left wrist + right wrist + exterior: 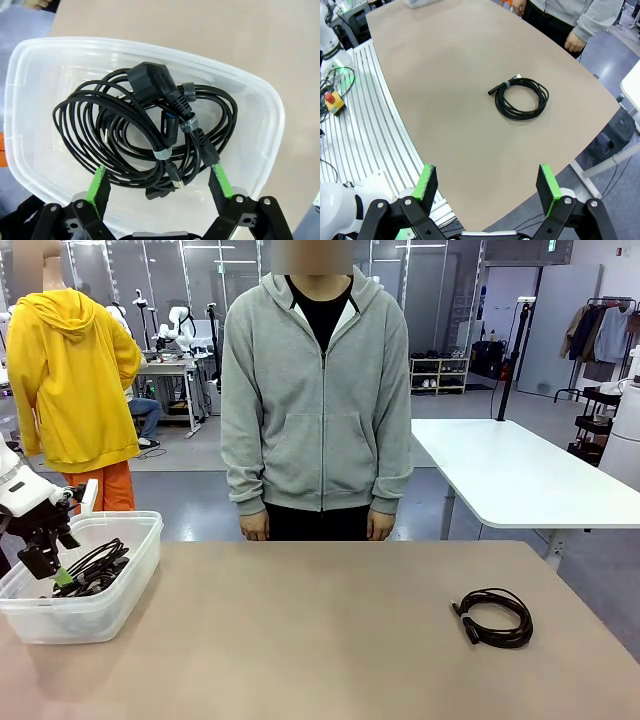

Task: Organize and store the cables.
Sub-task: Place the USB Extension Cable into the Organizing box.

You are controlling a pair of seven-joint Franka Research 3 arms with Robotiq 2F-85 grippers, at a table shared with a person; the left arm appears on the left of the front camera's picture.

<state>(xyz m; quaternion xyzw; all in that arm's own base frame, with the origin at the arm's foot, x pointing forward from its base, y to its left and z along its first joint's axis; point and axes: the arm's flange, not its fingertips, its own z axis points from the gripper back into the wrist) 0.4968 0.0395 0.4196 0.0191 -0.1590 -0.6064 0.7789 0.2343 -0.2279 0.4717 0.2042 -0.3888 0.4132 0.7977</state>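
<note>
Left pincer open over the cables heaped in the clear bin. Right pincer open, empty, above the surface. Loose coiled cable lies on the table's right.

left arm cut off by picture edge | bin cables overlap, count unclear

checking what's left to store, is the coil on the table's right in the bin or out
Out: the coiled cable lies on the tabletop, apart from the bin holding other cables.
</note>
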